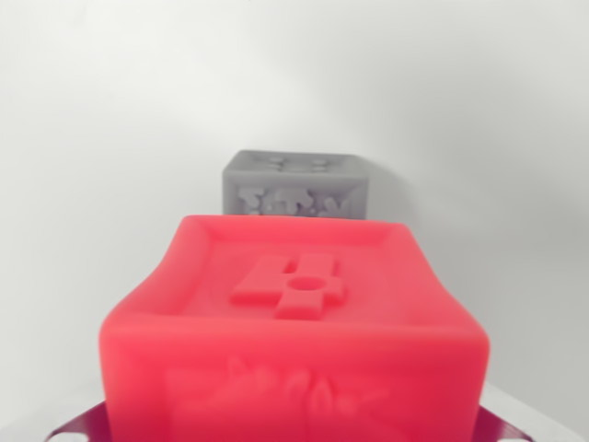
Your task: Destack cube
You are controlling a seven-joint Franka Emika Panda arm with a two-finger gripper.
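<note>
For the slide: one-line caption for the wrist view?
Wrist view: red cube with a raised "4" on top fills the foreground; a grey cube sits behind it on a white surface.

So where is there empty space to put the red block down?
Bare white surface lies on the wrist view's left and right of the red cube. The middle is crowded: the grey cube sits just behind the red one.

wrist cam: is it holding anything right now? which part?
Yes, the red cube. The red cube fills the near frame, with the grey cube apart behind it, and the jaw edges show on either side of the red one, so it looks held.
</note>
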